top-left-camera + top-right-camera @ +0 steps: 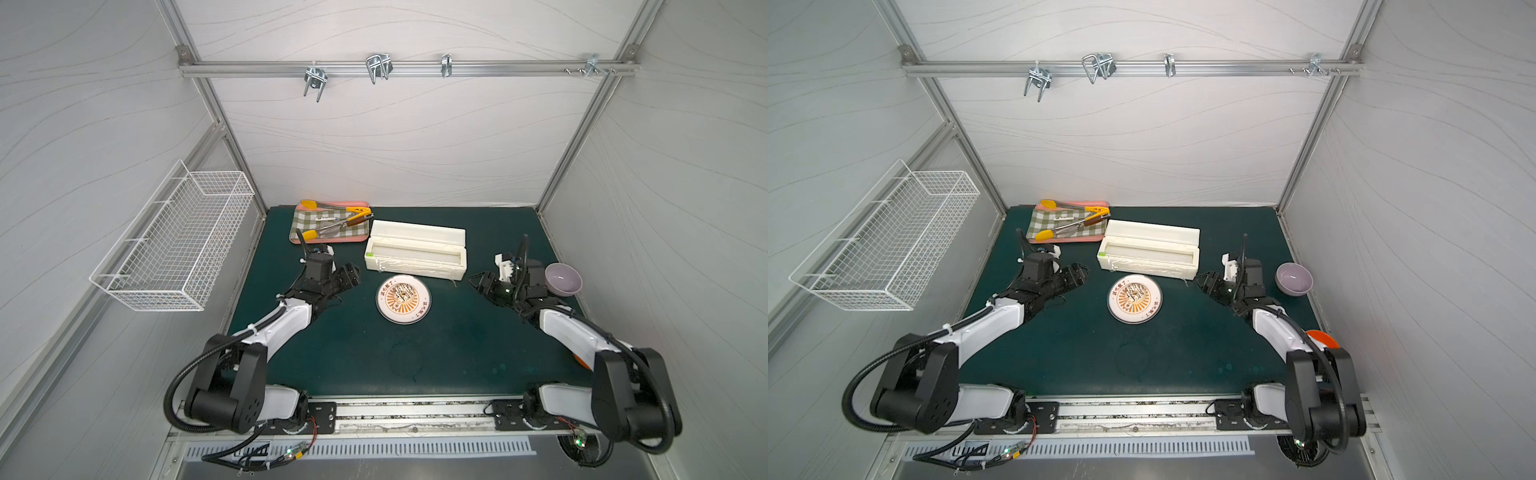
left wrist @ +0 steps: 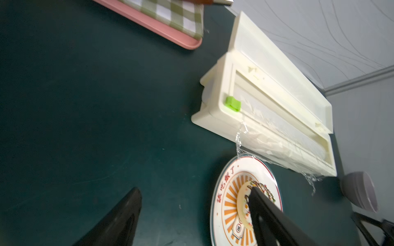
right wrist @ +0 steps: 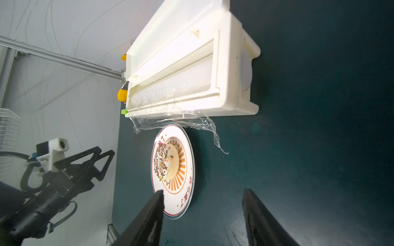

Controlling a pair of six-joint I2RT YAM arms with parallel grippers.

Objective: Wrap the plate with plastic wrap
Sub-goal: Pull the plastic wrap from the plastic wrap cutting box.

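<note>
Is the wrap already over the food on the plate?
No, the wrap hangs crumpled off the front of the box, reaching at most the rim of the plate; the food is uncovered.

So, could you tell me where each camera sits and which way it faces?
Top views: high above the bases, looking down at the table; left gripper, right gripper show.
Left wrist: left arm, facing dispenser and plate; its gripper shows.
Right wrist: right arm, facing the same; both grippers show.
Wrist views share plate, dispenser, wrap.
</note>
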